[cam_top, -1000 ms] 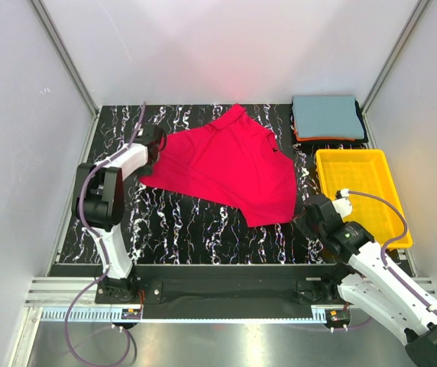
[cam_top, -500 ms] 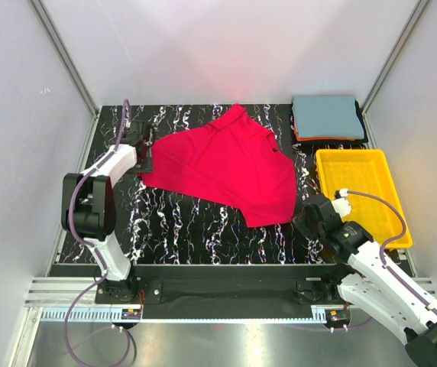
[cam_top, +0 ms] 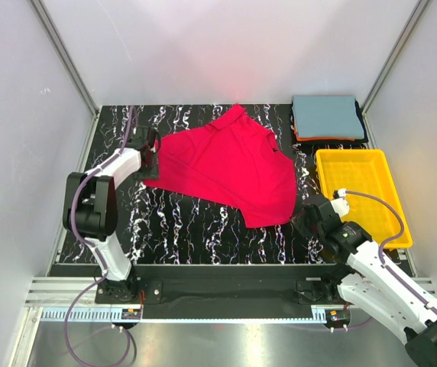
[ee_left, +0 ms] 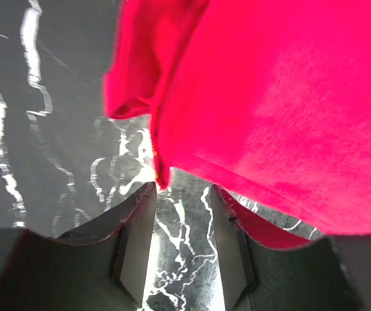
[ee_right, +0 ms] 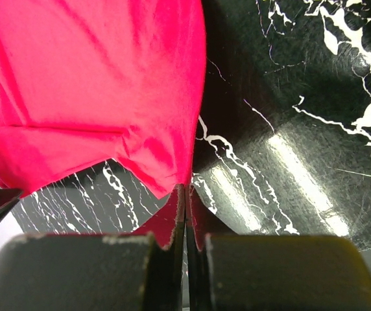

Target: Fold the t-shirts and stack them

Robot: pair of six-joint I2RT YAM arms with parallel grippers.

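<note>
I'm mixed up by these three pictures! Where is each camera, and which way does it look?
Top external: high behind the arms, looking down at the table; both arms show, left gripper and right gripper at the red t-shirt.
Left wrist: on the left arm, looking past its open fingers at the shirt's edge.
Right wrist: on the right arm, looking past shut fingers pinching a shirt corner.
Shared: all show the red t-shirt.

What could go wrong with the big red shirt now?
The right fingers pinch only a small corner of the red shirt, so it might slip out when pulled. The left fingers are open at the shirt's edge, holding nothing; they could close on nothing, or bunch the cloth into a crooked fold.
</note>
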